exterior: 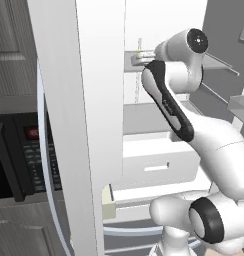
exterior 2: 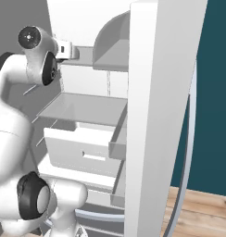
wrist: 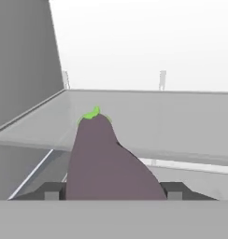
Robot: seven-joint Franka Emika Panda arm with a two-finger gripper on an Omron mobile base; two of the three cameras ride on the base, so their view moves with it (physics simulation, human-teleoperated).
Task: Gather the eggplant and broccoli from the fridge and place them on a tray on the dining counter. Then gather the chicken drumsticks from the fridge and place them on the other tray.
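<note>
My arm rises from the base, bends at the elbow and reaches up and forward into the open fridge point(exterior 2: 152, 92), with my hand held about level at an upper shelf point(wrist: 181, 121). In the hand view my gripper point(wrist: 109, 192) points along that shelf toward the white back wall, and the eggplant point(wrist: 106, 163) lies lengthwise between my two fingers, its broad purple body filling the gap and its green cap pointing away from me, toward the wall. My left finger point(wrist: 51, 191) sits at one flank of the eggplant and the right one at the other, spread wide; they appear to press against it, but the contact itself is hidden behind its bulk, so I cannot tell whether I truly have hold of it. In the left base view a speck of green shows just ahead of my hand at shelf level. Below my fingers, a lower shelf point(exterior 2: 82, 109) and a white drawer point(exterior 2: 82, 150).
</note>
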